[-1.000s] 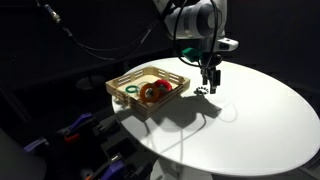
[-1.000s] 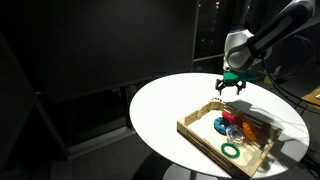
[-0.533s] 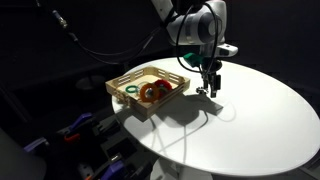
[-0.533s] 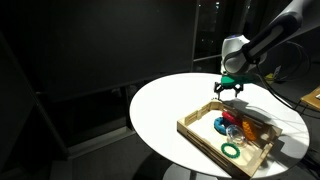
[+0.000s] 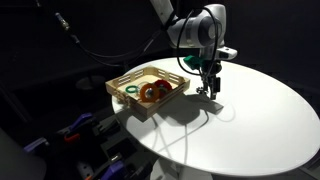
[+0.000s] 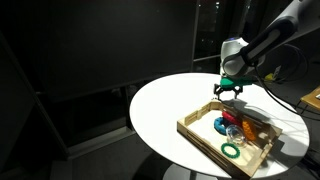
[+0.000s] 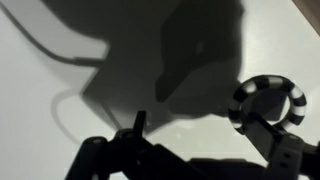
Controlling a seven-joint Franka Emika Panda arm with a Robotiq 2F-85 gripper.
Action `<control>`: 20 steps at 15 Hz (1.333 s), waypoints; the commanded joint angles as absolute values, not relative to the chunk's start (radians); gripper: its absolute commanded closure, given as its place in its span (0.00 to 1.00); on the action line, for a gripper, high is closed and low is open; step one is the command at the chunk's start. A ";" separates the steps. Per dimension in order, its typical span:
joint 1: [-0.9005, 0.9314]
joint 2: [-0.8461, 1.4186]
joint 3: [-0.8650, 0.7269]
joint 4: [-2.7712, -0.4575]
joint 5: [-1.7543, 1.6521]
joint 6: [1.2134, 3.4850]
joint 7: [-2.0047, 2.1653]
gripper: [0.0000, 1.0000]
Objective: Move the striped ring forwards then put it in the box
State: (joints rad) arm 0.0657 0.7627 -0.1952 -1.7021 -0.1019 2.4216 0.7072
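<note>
The gripper [image 5: 209, 88] hangs low over the round white table [image 5: 255, 125], just beside the near corner of the box [image 5: 148, 88], with its fingers pointing straight down. In an exterior view from across the table, the gripper [image 6: 228, 93] stands just past the far end of the box [image 6: 200, 128], close to the tabletop [image 6: 165, 110].

In the wrist view the gripper [image 7: 197, 122] is spread wide and holds nothing between its two fingers. The striped ring [image 7: 268, 102] lies flat on the table at the right-hand finger [image 7: 262, 130]. That fingertip meets the ring's near edge. The view is too dark there to say whether the tip sits inside the hole or only against the rim. The other finger [image 7: 138, 124] is well apart from the ring, over bare table. A broad shadow [image 7: 190, 55] of the arm covers the surface ahead of the fingers.

The striped ring is on the table outside the box. In both exterior views it is too small and too hidden by the gripper to make out clearly.

Inside the box lie an orange ring [image 5: 153, 92], a green ring [image 6: 232, 150] at the end away from the gripper, and a blue piece [image 6: 220, 124].
</note>
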 commanded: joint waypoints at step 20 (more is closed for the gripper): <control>0.065 0.742 -0.240 -1.714 -0.103 2.322 0.700 0.00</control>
